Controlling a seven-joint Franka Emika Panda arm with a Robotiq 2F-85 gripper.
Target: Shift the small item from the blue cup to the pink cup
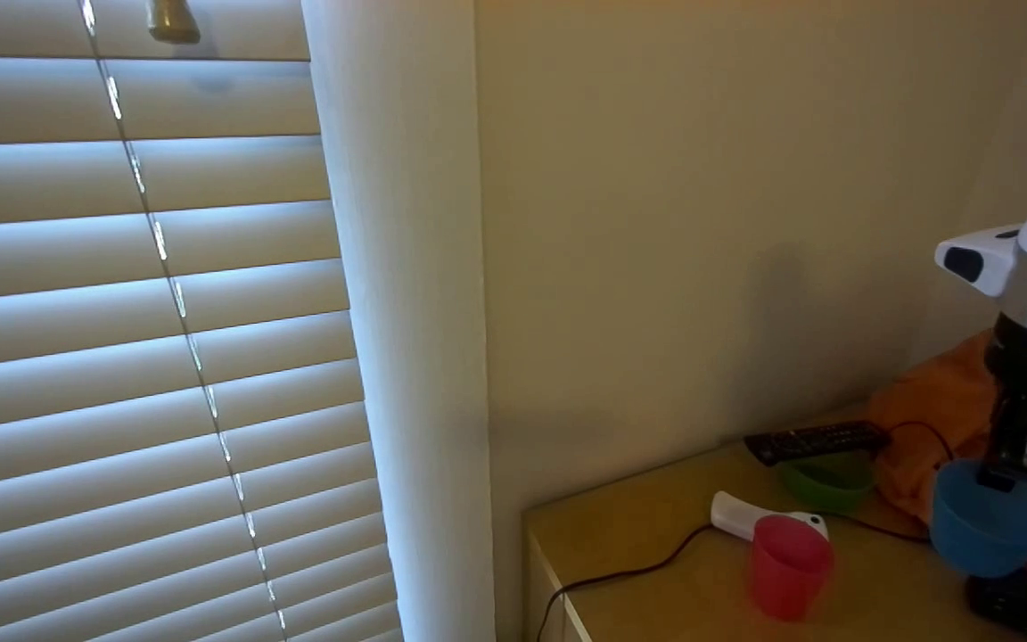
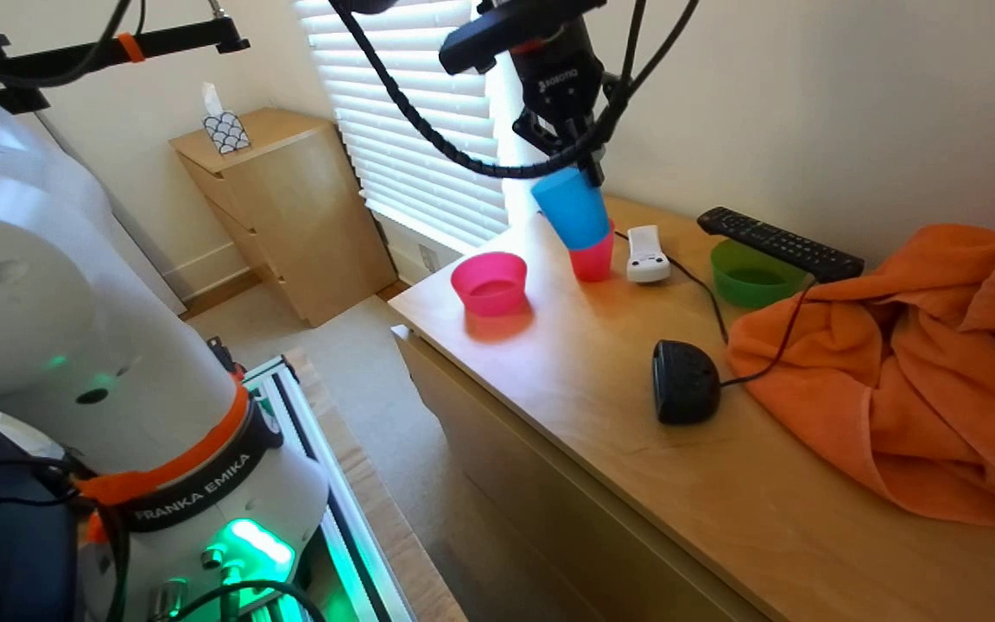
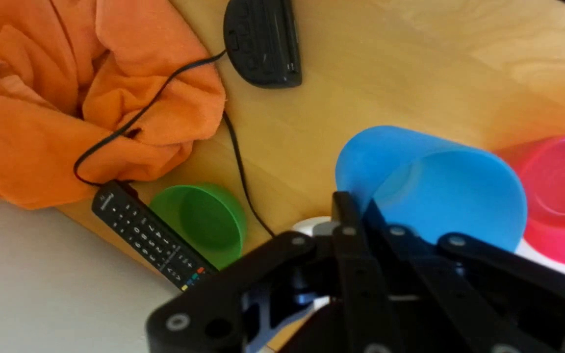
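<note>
Hand (image 3: 358,208) pinches the blue cup (image 3: 437,181) by its rim, tips tight together, cup wall between them. Blue cup hangs above the worktop (image 2: 584,371), tilted, mouth leaning left as seen in an exterior view. Cannot tell where the small item is; the hand hides part of the cup's inside in the wrist view. Pink cup (image 1: 790,569) stands upright on the worktop, and a gap separates it from the blue cup in an exterior view. White device (image 2: 649,257) lies just beside it, contact hard to tell, so that side is tight. Pink bowl (image 2: 491,289) sits near the corner and the front edge, the edge opposite the wall (image 2: 808,104), in an exterior view. Open stretch of worktop runs between the pink bowl and the black device (image 2: 687,383), and on along the front edge. Dark cord (image 1: 620,573) trails past the pink cup and drops over the end edge. Wall side is crowded: green bowl (image 2: 739,285), remote (image 2: 781,244) between it and the wall, overlapping its rim in view. Orange cloth (image 2: 912,371) heaps next to them along the wall, its nearest fold close to the black device.
</note>
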